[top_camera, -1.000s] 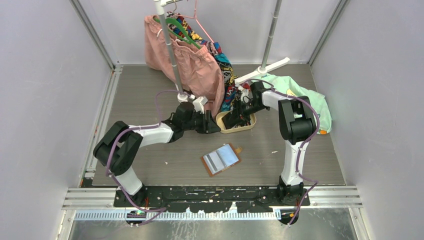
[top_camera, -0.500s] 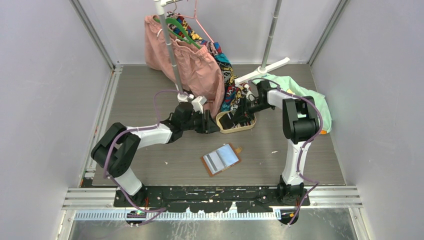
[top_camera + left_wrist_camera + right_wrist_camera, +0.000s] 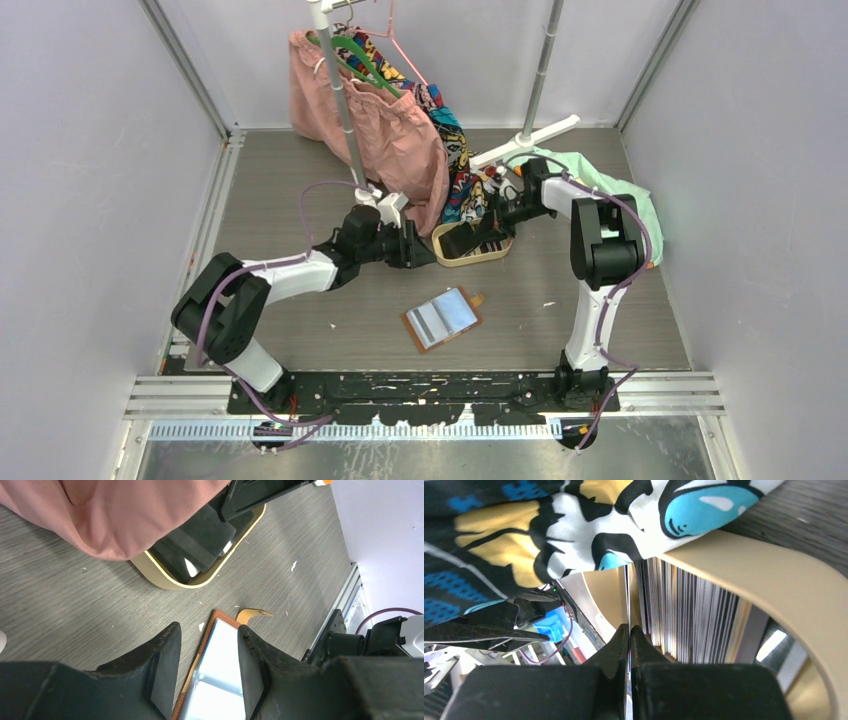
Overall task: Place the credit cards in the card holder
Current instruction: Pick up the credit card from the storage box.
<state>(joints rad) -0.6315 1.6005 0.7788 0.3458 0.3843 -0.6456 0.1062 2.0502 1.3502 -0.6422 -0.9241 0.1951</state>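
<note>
While the tan leather folding card holder (image 3: 442, 318) lay open on the table (image 3: 300, 200) with no card visibly filed, the dark plastic credit cards (image 3: 684, 615) sat in the oval beige tray (image 3: 774, 580), where the right gripper (image 3: 629, 627) pinched one's edge; the left gripper (image 3: 207, 630) hovered half-open, empty.

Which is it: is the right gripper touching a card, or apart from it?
Touching. The right wrist view shows the right gripper shut on a card, whose thin edge runs out from between the closed jaws, inside the tray.
</note>
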